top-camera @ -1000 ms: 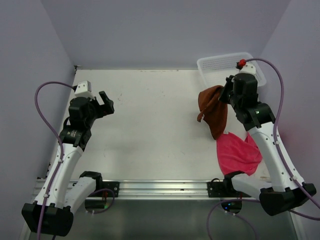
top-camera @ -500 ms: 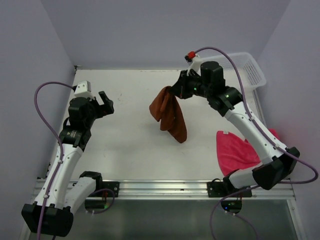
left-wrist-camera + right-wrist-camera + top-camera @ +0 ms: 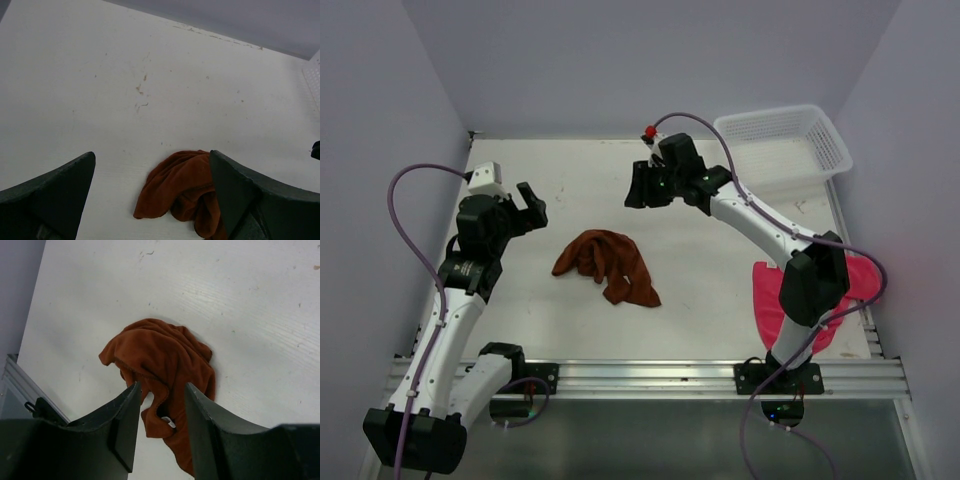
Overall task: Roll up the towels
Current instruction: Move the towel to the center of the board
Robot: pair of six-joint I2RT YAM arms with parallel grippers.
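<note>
1. Near the table's middle, a shade toward 8 o'clock in the top view, your rust-brown towel (image 3: 607, 265) lay crumpled in a heap on the table (image 3: 580, 170), no roll begun.
2. Your right gripper (image 3: 635, 188) hung off toward 12 o'clock of it, jaws parted, nothing between them; its wrist view showed the heap through the gap.
3. Your left gripper (image 3: 532, 205) sat at 10 o'clock of the heap, spread wide, empty, well apart from the cloth.
4. Your pink towel (image 3: 767, 300) lay bunched at 4 o'clock by the right edge, partly hidden behind the right arm; the white basket (image 3: 775, 112) stood at 1 o'clock.
5. Handling, as I judged it: soft, light, limp terry, nothing to break. It would sag from any single pinch and could slide if pushed.
6. Where to grab: a corner in each gripper, to draw it out long and flat. The tail at the heap's 5 o'clock looked easiest; which edge was the short end, I couldn't tell.
</note>
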